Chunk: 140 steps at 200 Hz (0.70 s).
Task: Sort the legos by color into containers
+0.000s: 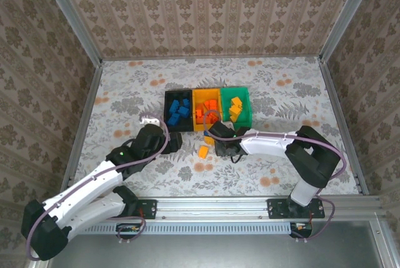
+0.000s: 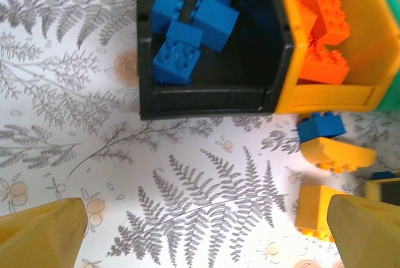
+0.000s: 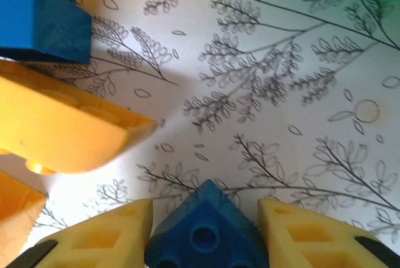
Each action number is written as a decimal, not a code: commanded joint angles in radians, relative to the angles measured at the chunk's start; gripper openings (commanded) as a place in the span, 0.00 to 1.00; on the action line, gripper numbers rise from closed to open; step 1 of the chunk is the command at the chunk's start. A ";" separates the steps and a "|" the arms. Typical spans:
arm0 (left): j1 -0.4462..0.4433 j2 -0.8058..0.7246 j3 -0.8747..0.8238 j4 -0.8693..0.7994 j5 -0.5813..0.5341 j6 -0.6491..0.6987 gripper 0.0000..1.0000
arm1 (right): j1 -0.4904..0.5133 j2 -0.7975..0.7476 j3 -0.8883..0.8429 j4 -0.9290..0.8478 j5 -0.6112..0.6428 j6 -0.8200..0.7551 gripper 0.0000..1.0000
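Two arms, the left arm (image 1: pixel 87 187) and the right arm (image 1: pixel 269 143), reach from the near edge over a leaf-patterned table (image 1: pixel 281 155).

Top view: three joined containers stand in a row at mid-table, with the black bin (image 1: pixel 178 128) on the left, the yellow bin (image 1: pixel 206 91) in the middle and the green bin (image 1: pixel 240 122) on the right. The left gripper (image 1: pixel 172 140) sits just in front of the black bin. The right gripper (image 1: pixel 224 146) sits just in front of the other two. Loose yellow-orange bricks (image 1: pixel 203 151) lie between the grippers.

Left wrist view: the fingers (image 2: pixel 44 233) are spread wide apart over bare table and hold nothing. Blue bricks (image 2: pixel 178 62) lie in the black bin and red-orange bricks (image 2: pixel 325 24) in the yellow bin, with studs that the top view blurs.

Right wrist view: the fingers (image 3: pixel 94 237) press against both sides of a blue brick (image 3: pixel 203 230) low over the table, a grip that the arm hides from above. A second blue brick (image 3: pixel 40 21) lies further left, near the bins' front walls.
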 commanded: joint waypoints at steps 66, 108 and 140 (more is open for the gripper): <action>0.002 -0.148 -0.150 -0.059 -0.001 -0.098 1.00 | 0.002 -0.042 0.316 -0.007 -0.140 -0.180 0.30; 0.002 -0.184 -0.170 -0.090 0.017 -0.122 1.00 | -0.014 0.234 0.651 -0.032 -0.169 -0.219 0.31; -0.001 -0.189 -0.182 -0.091 0.038 -0.129 1.00 | -0.040 0.436 0.883 -0.078 -0.147 -0.225 0.32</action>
